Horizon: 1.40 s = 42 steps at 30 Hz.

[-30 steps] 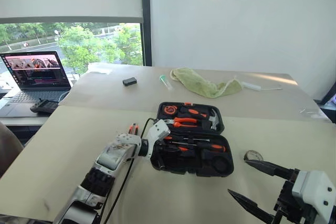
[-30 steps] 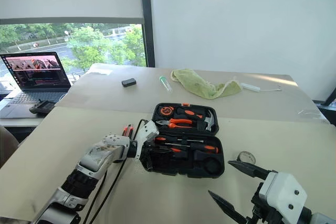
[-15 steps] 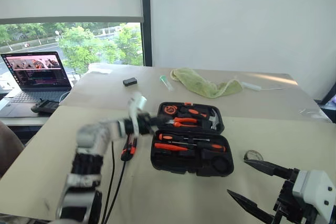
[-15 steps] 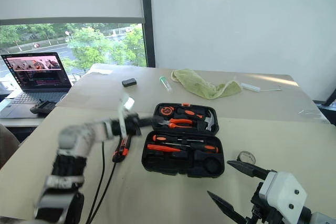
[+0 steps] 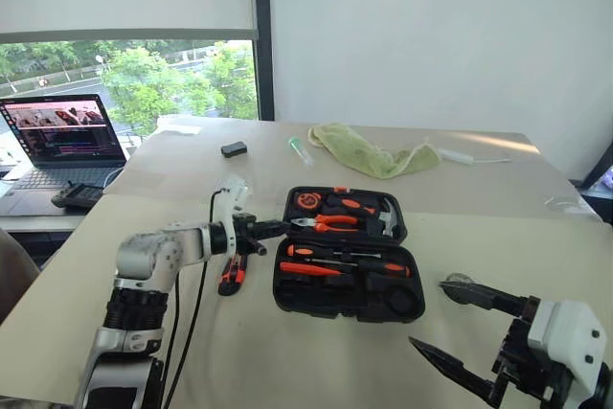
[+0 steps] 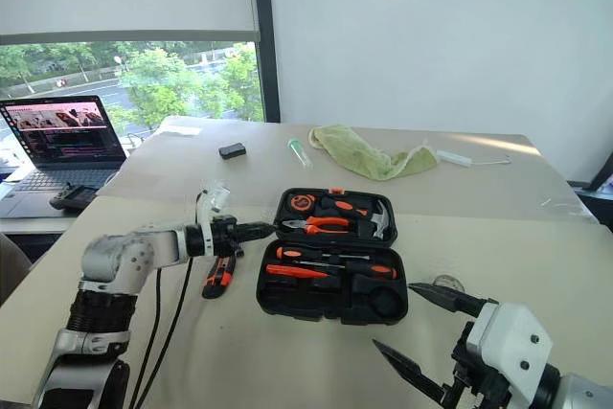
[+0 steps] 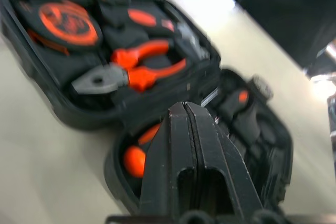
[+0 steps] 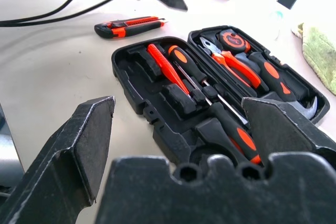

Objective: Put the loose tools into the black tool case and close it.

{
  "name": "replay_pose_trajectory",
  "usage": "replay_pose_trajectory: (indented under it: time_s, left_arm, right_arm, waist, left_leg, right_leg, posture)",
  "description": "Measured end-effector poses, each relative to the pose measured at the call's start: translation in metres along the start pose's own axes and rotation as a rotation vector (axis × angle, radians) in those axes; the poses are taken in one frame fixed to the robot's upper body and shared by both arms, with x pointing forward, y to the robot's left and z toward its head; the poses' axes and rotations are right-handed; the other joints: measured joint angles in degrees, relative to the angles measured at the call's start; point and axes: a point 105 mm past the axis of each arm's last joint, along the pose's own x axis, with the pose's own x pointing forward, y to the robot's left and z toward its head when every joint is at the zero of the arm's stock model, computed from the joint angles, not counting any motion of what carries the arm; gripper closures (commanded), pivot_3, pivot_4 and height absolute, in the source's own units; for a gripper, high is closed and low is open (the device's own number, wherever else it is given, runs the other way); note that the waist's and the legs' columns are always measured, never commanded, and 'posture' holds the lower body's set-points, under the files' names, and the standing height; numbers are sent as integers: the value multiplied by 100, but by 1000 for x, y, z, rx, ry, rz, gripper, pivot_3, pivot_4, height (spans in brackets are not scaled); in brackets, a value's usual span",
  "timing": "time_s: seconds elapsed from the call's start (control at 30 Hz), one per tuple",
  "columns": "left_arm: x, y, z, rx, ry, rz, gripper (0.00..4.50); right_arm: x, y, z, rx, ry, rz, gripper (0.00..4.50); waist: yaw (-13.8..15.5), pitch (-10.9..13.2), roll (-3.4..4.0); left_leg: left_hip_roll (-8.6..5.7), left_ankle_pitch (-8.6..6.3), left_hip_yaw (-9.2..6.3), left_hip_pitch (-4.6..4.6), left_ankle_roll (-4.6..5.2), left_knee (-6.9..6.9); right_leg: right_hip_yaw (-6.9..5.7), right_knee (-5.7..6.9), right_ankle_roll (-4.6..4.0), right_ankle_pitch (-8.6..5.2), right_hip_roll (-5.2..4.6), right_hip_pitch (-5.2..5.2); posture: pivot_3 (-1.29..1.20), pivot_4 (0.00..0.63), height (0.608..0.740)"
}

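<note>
The black tool case [image 5: 335, 311] lies open at the table's centre. Its near half holds two long black-and-orange screwdrivers [image 8: 186, 66] and a slim orange one [image 8: 163, 66]. The far half holds pliers [image 7: 131, 72], a hammer and a tape measure. An orange-black utility knife [image 5: 232, 273] lies loose on the table left of the case. My left gripper [image 5: 285, 228] is shut and empty, hovering level at the far half's left edge, above the knife. A small tape roll [image 5: 462, 284] lies right of the case, partly behind my right gripper [image 5: 427, 314], which stands open and empty near the front edge.
An open laptop [image 5: 62, 131] and a black device [image 5: 77, 196] sit at the far left. A small black box [image 5: 234, 149], a tube [image 5: 302, 150] and a green cloth [image 5: 369, 152] lie on the far table. A black cable [image 5: 196, 304] hangs along my left arm.
My left arm lifted away from the case's near left edge and swung up and left, leaving the utility knife mostly in view. The right gripper stayed put.
</note>
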Motion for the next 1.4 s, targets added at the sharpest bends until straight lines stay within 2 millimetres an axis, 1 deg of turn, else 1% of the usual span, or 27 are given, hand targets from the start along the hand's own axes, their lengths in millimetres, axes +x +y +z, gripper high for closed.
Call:
replay_pose_trajectory:
  time_s: [0.2, 0.37, 0.5, 0.67, 0.77, 0.83, 0.9, 0.93, 0.97, 1.03, 1.1, 1.13, 1.17, 1.2, 1.23, 1.27, 1.3, 1.33, 1.37, 1.4]
  left_arm:
    - [4, -1, -12, 95, 75, -12, 4458]
    - [8, -1, -37, 170, 166, -71, 4458]
    - [5, -5, -38, 226, 194, -127, 4458]
    - [5, -18, -53, 253, 279, -256, 4458]
    - [3, -20, -55, 272, 294, -286, 4458]
    - [4, -21, -54, 275, 284, -288, 3949]
    - [8, -22, -46, 277, 248, -292, 3428]
    - [8, -23, -39, 290, 232, -292, 3128]
    - [8, -23, -28, 317, 213, -287, 2706]
    - [8, -27, -11, 368, 179, -282, 2109]
    - [11, -34, 3, 391, 137, -292, 2109]
    - [14, -37, 8, 370, 120, -295, 2109]
    - [18, -39, 12, 342, 104, -293, 2335]
    - [22, -40, 15, 323, 89, -288, 2665]
    - [25, -39, 16, 300, 72, -276, 2852]
    - [26, -37, 15, 287, 71, -269, 3292]
    - [28, -36, 12, 271, 70, -264, 3660]
    - [30, -35, 7, 256, 71, -259, 3933]
    - [32, -35, 2, 241, 74, -258, 4392]
    - [33, -34, -4, 227, 83, -254, 4455]
  right_arm:
    - [0, 0, 0, 3, 1, 4, 0]
    - [0, 1, -1, 8, 1, 3, 0]
    - [0, 1, -1, 11, 1, 0, 0]
    - [0, 1, -2, 14, 5, -4, 0]
    - [0, 2, -3, 19, 5, -4, 0]
    - [1, 3, -3, 27, 4, -2, 0]
    - [1, 4, -4, 32, 4, 0, 0]
    - [1, 4, -4, 32, 3, -2, 0]
    - [1, 4, -4, 32, 1, -4, 0]
    - [0, 3, -4, 31, 0, -11, 0]
    - [0, 3, -5, 30, 7, -17, 0]
    - [0, 3, -5, 29, 7, -19, 0]
    - [0, 3, -5, 27, 9, -20, 0]
    - [1, 3, -5, 26, 8, -20, 0]
    - [1, 3, -5, 27, 7, -21, 0]
    - [1, 4, -5, 29, 6, -21, 0]
    - [2, 4, -6, 31, 5, -21, 0]
    - [3, 4, -6, 33, 6, -20, 0]
    - [3, 5, -6, 34, 5, -20, 0]
    - [3, 4, -6, 34, 5, -21, 0]
  waist:
    - [2, 0, 0]
    - [1, 0, 0]
    - [3, -1, 2]
    - [0, -2, 4]
    - [-2, -2, 4]
    - [-6, -2, 4]
    - [2, 0, 1]
    - [7, 1, -1]
    - [14, 1, -1]
    - [17, 0, -1]
    - [15, 0, 0]
    - [20, 0, -1]
    - [26, 0, -1]
    - [25, 0, -1]
    - [22, 0, 0]
    - [17, 0, 0]
    - [2, 0, 0]
    - [-14, 0, 0]
    - [-28, 0, 0]
    - [-35, 0, 0]
  left_leg:
    - [0, -1, 0, -1, 1, -1]
    - [0, -1, 1, -2, 1, -2]
    - [1, -2, 1, -1, 3, -2]
    - [1, -3, 1, -3, 5, -2]
    - [3, -3, 1, -3, 5, -2]
    - [3, -3, 1, -4, 5, -2]
    - [3, -3, 0, -9, 6, 1]
    - [2, -3, 0, -10, 6, 2]
    - [2, -3, 0, -12, 6, 3]
    - [1, -4, 1, -11, 9, 2]
    - [1, -6, 1, -11, 11, 2]
    - [1, -6, 1, -11, 11, 3]
    - [0, -6, 1, -12, 11, 4]
    - [-1, -6, 2, -11, 11, 4]
    - [-1, -6, 2, -8, 11, 4]
    - [0, -6, 2, -8, 11, 3]
    - [1, -6, 2, -9, 11, 2]
    - [1, -5, 2, -8, 11, 2]
    - [1, -5, 2, -7, 10, 1]
    - [2, -5, 2, -7, 10, 1]
  right_leg:
    - [0, -3, -1, 0, 0, 0]
    - [-1, -4, -2, 0, 1, -2]
    - [-1, -6, -2, -1, 0, 0]
    - [-2, -8, -2, -1, 2, -1]
    - [-2, -7, -2, -1, 3, -2]
    - [-1, -8, -1, -1, 3, -2]
    - [-4, -8, 0, -1, 3, -4]
    - [-5, -8, 0, 0, 4, -4]
    - [-5, -10, 1, 0, 3, -4]
    - [-3, -15, 4, 1, 3, -1]
    - [-3, -17, 5, 1, 4, 0]
    - [-3, -17, 6, 1, 3, 0]
    - [-4, -17, 7, 1, 4, 0]
    - [-3, -17, 8, 2, 5, 0]
    - [-2, -17, 9, 1, 6, 2]
    - [-2, -16, 9, 1, 7, 1]
    - [-1, -15, 8, 1, 10, 0]
    - [-1, -14, 8, 1, 11, 0]
    - [1, -13, 7, 1, 10, 0]
    - [0, -13, 7, 0, 11, -1]
  posture:
    - [0, 150, 740]
    - [0, 150, 740]
    - [0, 150, 740]
    - [0, 150, 740]
    - [0, 150, 740]
    - [0, 150, 740]
    - [0, 150, 740]
    - [0, 150, 740]
    - [0, 150, 740]
    - [0, 150, 740]
    - [0, 150, 740]
    - [0, 150, 740]
    - [0, 150, 740]
    - [0, 150, 740]
    - [0, 150, 740]
    - [0, 150, 740]
    - [0, 150, 740]
    - [0, 150, 740]
    - [0, 150, 740]
    - [0, 150, 740]
